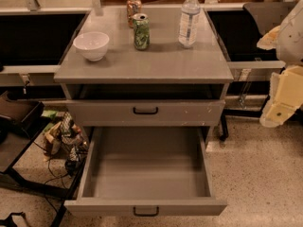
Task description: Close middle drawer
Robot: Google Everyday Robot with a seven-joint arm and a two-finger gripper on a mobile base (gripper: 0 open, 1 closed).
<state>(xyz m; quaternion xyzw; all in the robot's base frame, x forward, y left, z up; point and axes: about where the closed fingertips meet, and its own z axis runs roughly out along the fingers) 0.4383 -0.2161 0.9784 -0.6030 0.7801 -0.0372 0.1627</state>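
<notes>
The middle drawer (147,174) is pulled far out of the grey cabinet. Its deep plain grey tray is empty. Its low front panel (189,207) with a small black bar handle (146,212) is at the bottom edge of the view. Above it the top drawer front (180,112), with white chipped specks and a black handle, stands slightly out from the cabinet. The lowest drawer is hidden under the open one. My gripper (278,109), cream-coloured, hangs at the far right edge, level with the top drawer, well right of the cabinet and apart from the drawer.
On the cabinet top (156,60) stand a white bowl (91,45), a green can (141,31), an orange can (134,6) and a water bottle (189,18). Cables and clutter (66,145) lie on the floor at left, beside a black frame (19,141). Speckled floor (260,174) lies right.
</notes>
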